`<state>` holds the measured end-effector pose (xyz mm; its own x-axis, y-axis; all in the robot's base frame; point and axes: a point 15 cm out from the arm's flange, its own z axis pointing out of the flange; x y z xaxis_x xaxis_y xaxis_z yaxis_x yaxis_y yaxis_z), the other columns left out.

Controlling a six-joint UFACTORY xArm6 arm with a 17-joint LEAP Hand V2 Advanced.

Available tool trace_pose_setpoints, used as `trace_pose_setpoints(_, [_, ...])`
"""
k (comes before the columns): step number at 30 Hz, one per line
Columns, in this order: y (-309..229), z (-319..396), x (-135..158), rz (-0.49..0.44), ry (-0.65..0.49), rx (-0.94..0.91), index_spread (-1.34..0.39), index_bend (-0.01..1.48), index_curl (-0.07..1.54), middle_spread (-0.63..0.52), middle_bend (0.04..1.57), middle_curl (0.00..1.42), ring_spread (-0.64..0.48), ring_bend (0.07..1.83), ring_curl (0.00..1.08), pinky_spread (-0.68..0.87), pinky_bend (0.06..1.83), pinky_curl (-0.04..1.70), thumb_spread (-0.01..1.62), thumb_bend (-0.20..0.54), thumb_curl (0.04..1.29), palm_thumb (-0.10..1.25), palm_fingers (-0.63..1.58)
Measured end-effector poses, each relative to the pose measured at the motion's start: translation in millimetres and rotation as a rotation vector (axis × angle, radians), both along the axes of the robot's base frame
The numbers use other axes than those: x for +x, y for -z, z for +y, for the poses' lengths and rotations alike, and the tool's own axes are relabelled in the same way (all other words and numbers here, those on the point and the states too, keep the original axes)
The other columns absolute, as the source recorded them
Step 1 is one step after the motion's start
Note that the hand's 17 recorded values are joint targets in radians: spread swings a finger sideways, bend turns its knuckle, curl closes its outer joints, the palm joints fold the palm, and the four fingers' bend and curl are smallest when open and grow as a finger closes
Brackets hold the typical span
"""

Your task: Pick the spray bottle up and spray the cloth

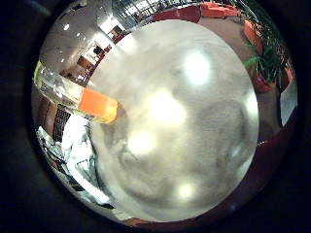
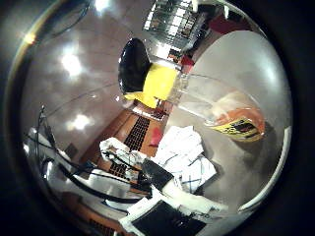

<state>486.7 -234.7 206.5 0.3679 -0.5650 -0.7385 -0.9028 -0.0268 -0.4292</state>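
Note:
The spray bottle has a clear body with orange liquid at its base, a yellow label, and a yellow head with a black trigger. Its base rests on the round pale table. A white cloth with dark stripes lies crumpled on the table beside the bottle. White and black fingers of my right hand reach in beyond the cloth. They look relaxed, hold nothing, and are apart from the bottle. The little finger side view shows the bottle at the table's rim, and none of the hand.
The glossy table top fills most of the little finger side view. Beyond it are red seats, a potted plant and a tiled floor with a floor grate.

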Motion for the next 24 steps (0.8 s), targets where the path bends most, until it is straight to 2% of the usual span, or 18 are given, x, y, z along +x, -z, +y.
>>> trace_pose_setpoints(16, [7.5, 64.8, 6.9, 0.089, -0.111, 0.127, -0.1, 0.15, 0.25, 0.22, 0.34, 0.32, 0.22, 0.49, 0.24, 0.4, 0.52, 0.28, 0.82, -0.035, 0.31, 0.36, 0.2])
trace_pose_setpoints(20, [9.0, 85.6, -0.2, 0.145, -0.158, 0.184, -0.1, 0.13, 0.24, 0.13, 0.4, 0.34, 0.18, 0.61, 0.25, 0.41, 0.59, 0.29, 0.82, -0.032, 0.31, 0.38, 0.34])
trace_pose_setpoints(22, [10.8, 95.3, -1.7, 0.159, -0.183, 0.202, -0.12, 0.15, 0.24, 0.07, 0.45, 0.35, 0.12, 0.67, 0.26, 0.37, 0.63, 0.29, 0.82, -0.033, 0.31, 0.4, 0.42])
trace_pose_setpoints(24, [10.0, 101.8, -5.4, 0.172, -0.205, 0.223, -0.14, 0.15, 0.23, -0.01, 0.51, 0.37, 0.02, 0.79, 0.28, 0.27, 0.66, 0.28, 0.82, -0.03, 0.31, 0.42, 0.57])
